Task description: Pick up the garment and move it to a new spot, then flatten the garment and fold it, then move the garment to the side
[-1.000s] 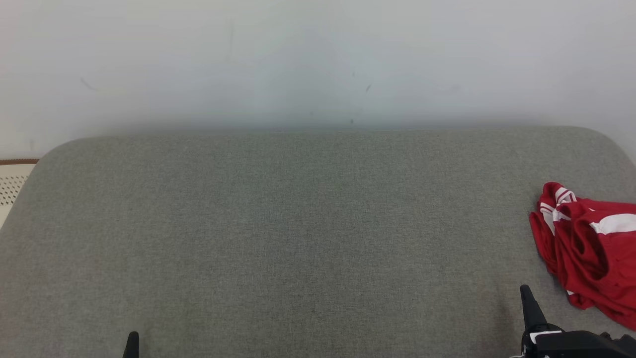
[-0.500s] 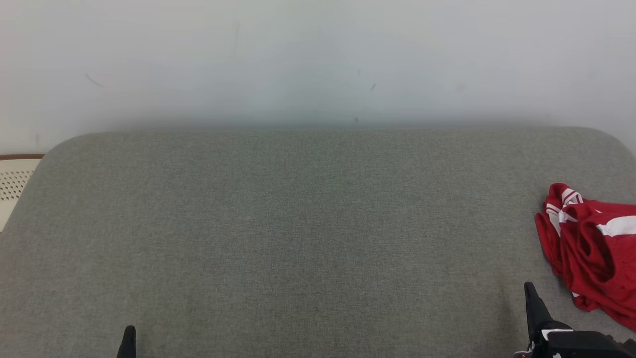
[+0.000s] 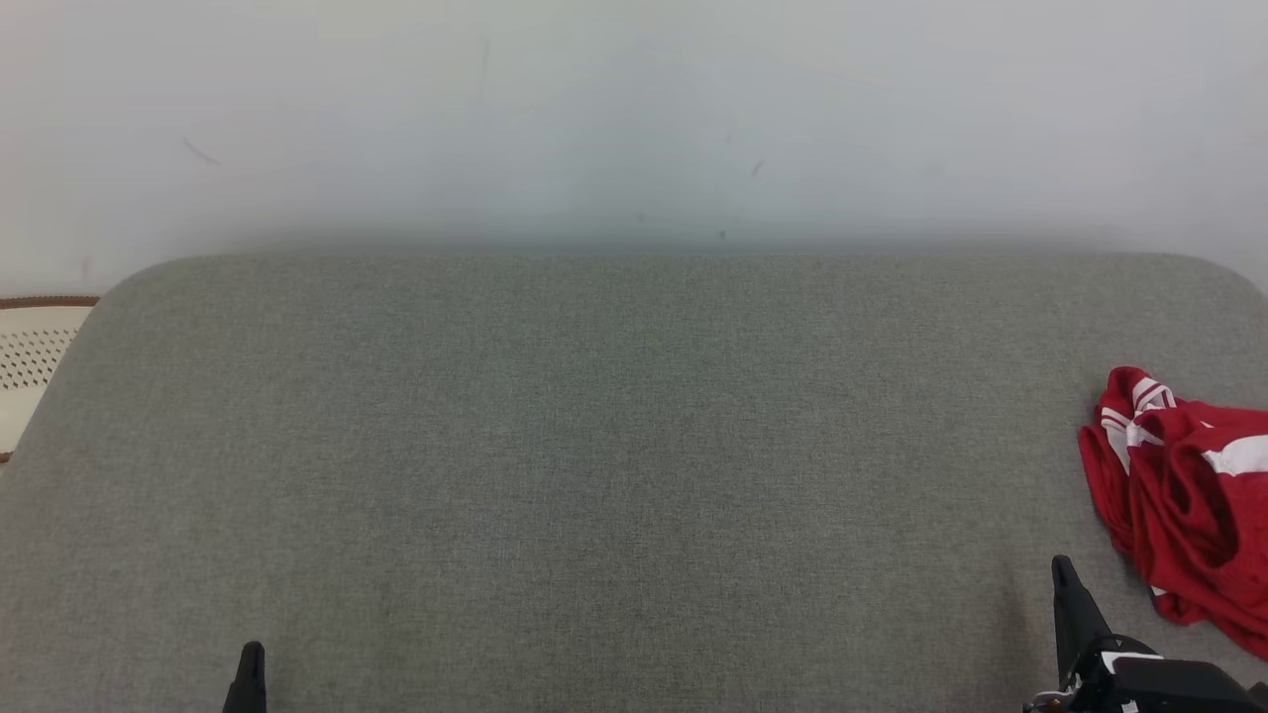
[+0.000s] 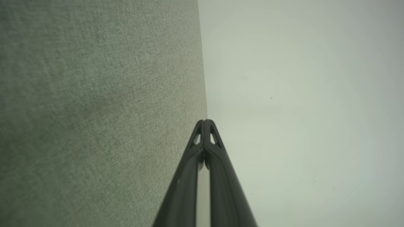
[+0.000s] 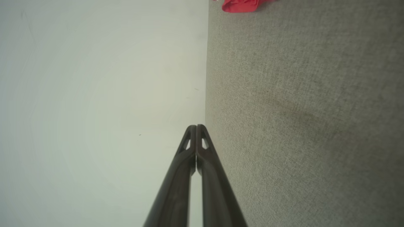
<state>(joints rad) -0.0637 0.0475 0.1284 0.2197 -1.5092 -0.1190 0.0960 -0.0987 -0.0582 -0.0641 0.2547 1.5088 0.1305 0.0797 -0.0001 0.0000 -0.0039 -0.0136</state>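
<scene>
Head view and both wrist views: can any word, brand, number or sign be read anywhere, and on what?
None can be read.
The red garment bears only white stripes, no letters.
A white patch on the right gripper is too small to tell whether it carries print.

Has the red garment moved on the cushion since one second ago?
No. The garment stays put on the grey cushion; the wall marks shifted right too, so the camera moved.

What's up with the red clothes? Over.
Shut, empty: left gripper, right gripper. Crumpled red-and-white garment untouched, at right of grey upholstered surface. Path clear.
</scene>
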